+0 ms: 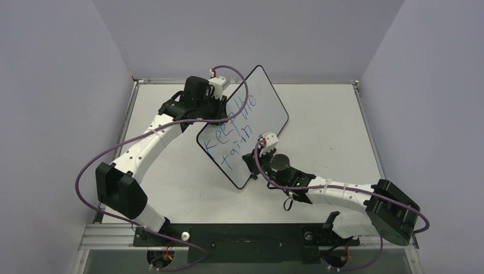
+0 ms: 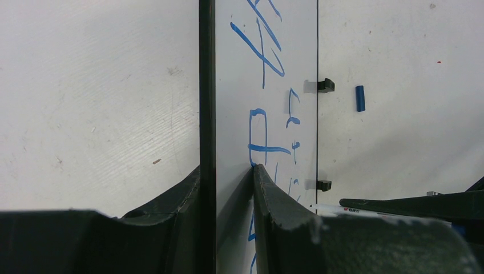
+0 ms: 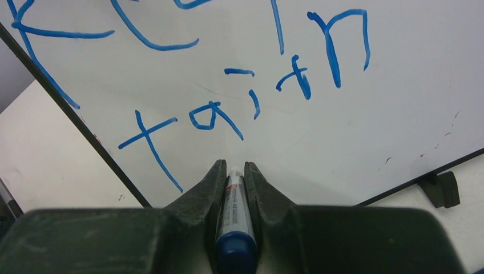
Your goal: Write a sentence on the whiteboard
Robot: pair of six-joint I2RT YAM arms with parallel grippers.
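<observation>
The whiteboard (image 1: 269, 117) is held up at a slant in the middle of the table, and my left gripper (image 1: 221, 98) is shut on its upper left rim. In the left wrist view the fingers (image 2: 263, 188) clamp the board's black edge (image 2: 206, 103). The sentence (image 1: 231, 130) runs in two slanted blue lines, roughly "Keep the" above "faith" (image 3: 251, 97). My right gripper (image 3: 234, 167) is shut on a white marker pen (image 3: 233, 205) with a blue end. Its tip points at the board just below the second line, and whether it touches cannot be told.
A small blue pen cap (image 2: 360, 98) lies on the white table (image 1: 331, 125) beyond the board. Black feet (image 2: 325, 85) stick out along the board's lower edge, one of them (image 3: 442, 188) near my right gripper. Grey walls close in the table on three sides.
</observation>
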